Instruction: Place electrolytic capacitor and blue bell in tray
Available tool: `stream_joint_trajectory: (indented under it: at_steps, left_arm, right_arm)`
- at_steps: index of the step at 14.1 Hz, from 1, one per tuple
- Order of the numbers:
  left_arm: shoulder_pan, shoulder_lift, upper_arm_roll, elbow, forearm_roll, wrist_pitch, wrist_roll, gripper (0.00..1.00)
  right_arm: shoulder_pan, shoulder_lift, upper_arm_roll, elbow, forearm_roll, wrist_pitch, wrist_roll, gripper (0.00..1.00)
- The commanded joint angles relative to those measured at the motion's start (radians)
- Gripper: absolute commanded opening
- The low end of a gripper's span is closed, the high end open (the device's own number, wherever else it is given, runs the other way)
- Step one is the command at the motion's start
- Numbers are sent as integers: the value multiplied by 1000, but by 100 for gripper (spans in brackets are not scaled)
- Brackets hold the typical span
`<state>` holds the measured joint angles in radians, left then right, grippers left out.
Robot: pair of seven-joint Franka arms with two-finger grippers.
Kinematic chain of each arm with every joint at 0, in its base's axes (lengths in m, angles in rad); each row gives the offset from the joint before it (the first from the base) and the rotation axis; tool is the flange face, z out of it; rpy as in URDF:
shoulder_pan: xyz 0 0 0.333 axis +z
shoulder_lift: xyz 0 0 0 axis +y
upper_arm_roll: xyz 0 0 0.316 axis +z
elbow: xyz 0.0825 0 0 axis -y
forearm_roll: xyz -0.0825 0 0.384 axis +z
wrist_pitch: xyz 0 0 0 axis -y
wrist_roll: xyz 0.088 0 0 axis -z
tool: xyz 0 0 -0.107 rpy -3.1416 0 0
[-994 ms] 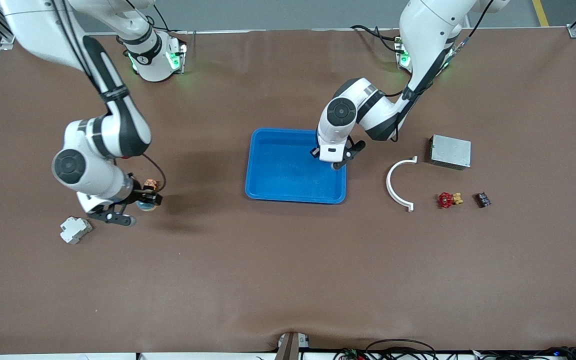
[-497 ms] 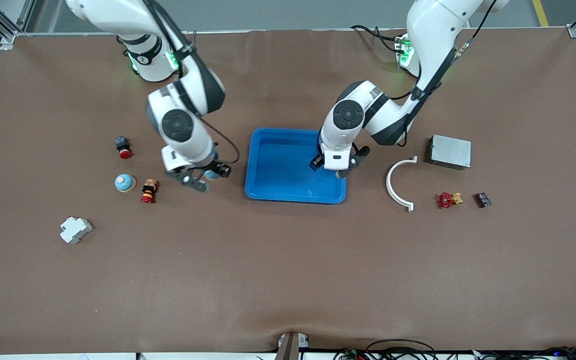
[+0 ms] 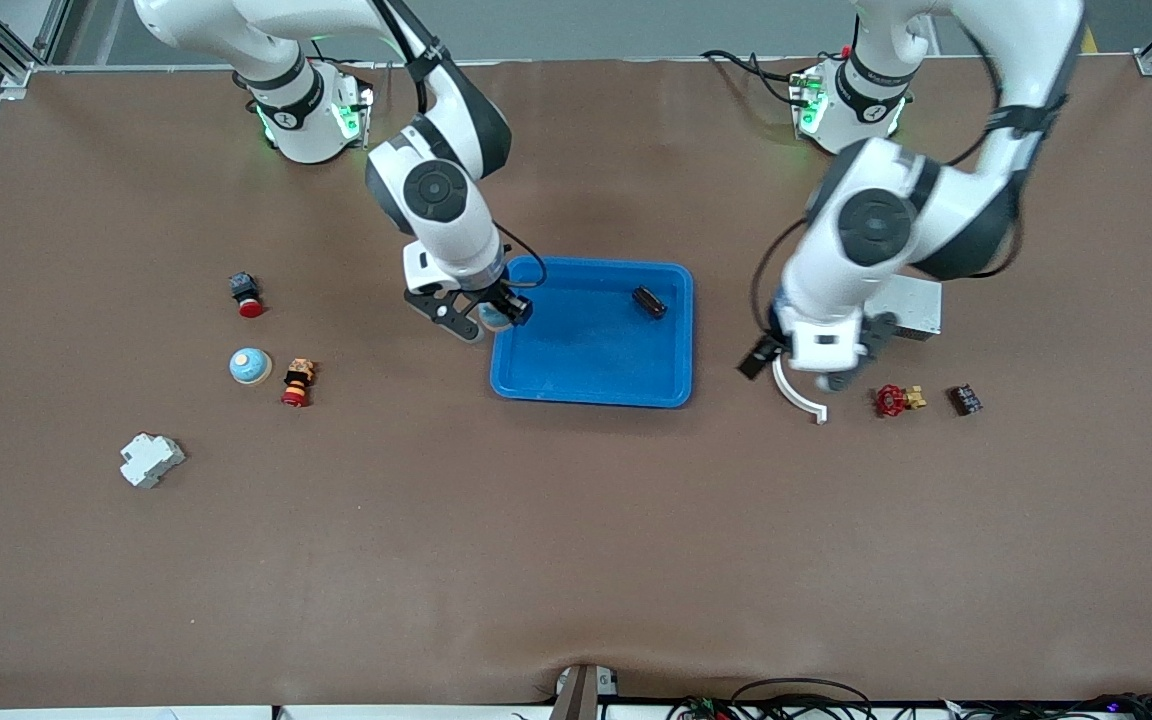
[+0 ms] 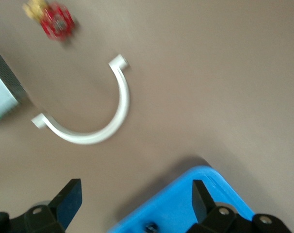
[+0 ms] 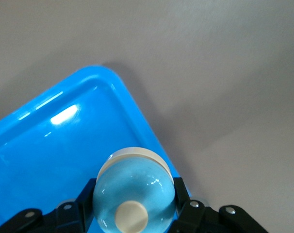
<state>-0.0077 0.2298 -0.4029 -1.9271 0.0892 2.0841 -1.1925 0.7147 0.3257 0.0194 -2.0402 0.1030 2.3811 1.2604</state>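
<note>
The bright blue tray (image 3: 586, 385) lies mid-table. A small black electrolytic capacitor (image 3: 649, 302) lies in it near the corner toward the left arm's base. My right gripper (image 3: 484, 317) is shut on a light blue bell (image 3: 493, 316) over the tray's rim at the right arm's end. In the right wrist view the bell (image 5: 134, 191) sits between the fingers of my right gripper (image 5: 134, 204), above the tray's corner (image 5: 50, 145). My left gripper (image 3: 804, 368) is open and empty over a white curved piece (image 3: 798, 398). The left wrist view shows my left gripper (image 4: 136, 204) open, over bare table beside the tray's corner (image 4: 186, 204).
A second blue bell (image 3: 250, 366), a red-capped button, a small figure with a red base and a white block (image 3: 150, 459) lie toward the right arm's end. A grey metal box (image 3: 921, 300), red valve (image 3: 891, 400) and small dark part (image 3: 965, 399) lie toward the left arm's end.
My right gripper has carried a blue bell from the table to the tray's rim. My left gripper has let go of the capacitor in the tray and moved off over the white curved piece.
</note>
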Motion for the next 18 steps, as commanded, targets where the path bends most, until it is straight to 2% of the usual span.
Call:
stream_joint_trajectory:
  at_steps: [1, 5, 8, 10, 12, 16, 18]
  left_arm:
    - [119, -24, -10, -39, 14, -27, 179, 100]
    - [245, -12, -11, -53, 55, -27, 331, 100]
    - [316, -1, -10, -70, 82, -24, 431, 96]
    - [380, 35, -11, -67, 99, -10, 467, 88]
    - [416, 74, -10, -62, 107, 23, 478, 86]
    - [477, 176, -10, -66, 191, 129, 478, 68]
    - [480, 216, -10, -66, 278, 177, 478, 64]
  right_arm:
    - [44, 16, -13, -17, 24, 50, 60, 0]
    - [78, 68, -15, -41, 26, 145, 97, 0]
    - [97, 93, -13, -48, 24, 185, 126, 0]
    - [112, 101, -13, -45, 24, 194, 149, 0]
    - [129, 105, -13, -41, 24, 205, 174, 0]
    - [163, 162, -15, -37, 26, 271, 211, 0]
    - [169, 177, -15, -28, 26, 267, 218, 0]
